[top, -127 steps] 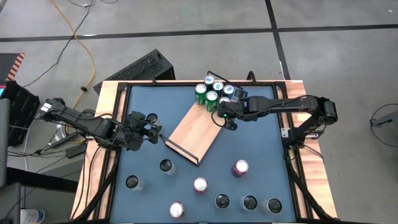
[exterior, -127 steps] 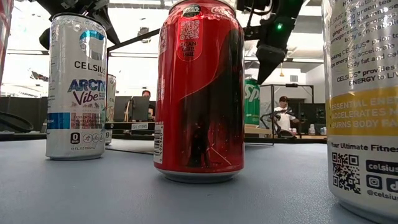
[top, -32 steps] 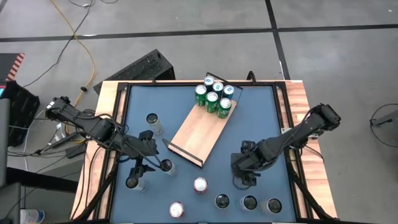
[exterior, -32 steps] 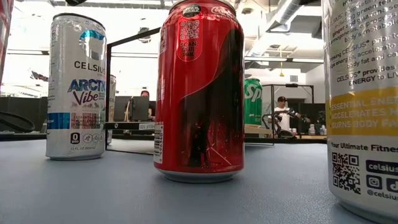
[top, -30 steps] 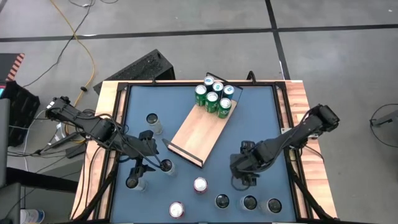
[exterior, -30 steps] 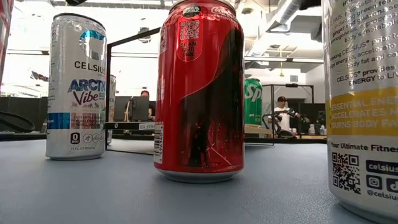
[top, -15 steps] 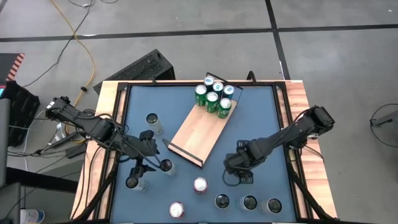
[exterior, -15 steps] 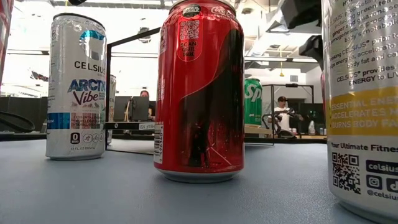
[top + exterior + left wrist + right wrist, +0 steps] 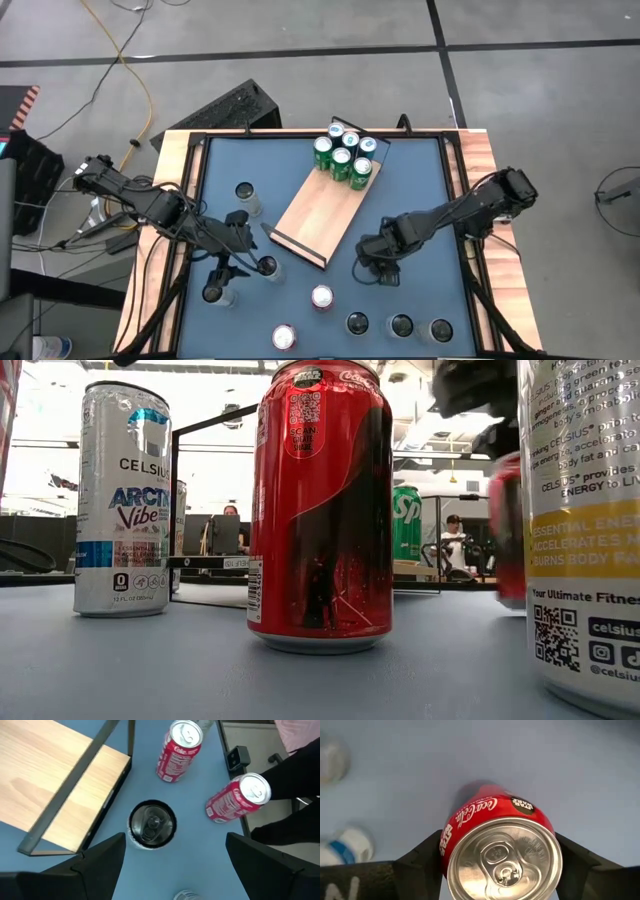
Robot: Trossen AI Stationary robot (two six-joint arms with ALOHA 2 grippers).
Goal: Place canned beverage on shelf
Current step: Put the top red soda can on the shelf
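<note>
The shelf (image 9: 318,207), a light-wood board with a dark lip, lies slantwise at the table's middle. Several green cans (image 9: 342,158) stand on its far end. To its right, my right gripper (image 9: 380,266) points down, shut on a red cola can (image 9: 500,855). That can shows blurred at the right of the low view (image 9: 508,530). My left gripper (image 9: 236,266) hangs open by the shelf's near-left corner. Its fingers stand above and to either side of a dark-topped can (image 9: 151,823) on the table, without touching it. My right gripper pinches the red cola can between its two fingers (image 9: 420,865), on opposite sides of the wall just under the top rim (image 9: 446,845). The fingers come from above, pointing down. The can stays upright. Whether its bottom is clear of the table I cannot tell.
Loose cans stand on the blue tabletop: two red ones (image 9: 322,297) (image 9: 284,337), dark-topped ones along the near edge (image 9: 401,325), and pale ones at the left (image 9: 245,192) (image 9: 215,293). Close in the low view are a white can (image 9: 122,500) and a red can (image 9: 322,510).
My right gripper has gone toward the table's near edge, away from the shelf's far end. The red cola can is now in its grip, still upright, and has come into the low view from the right.
</note>
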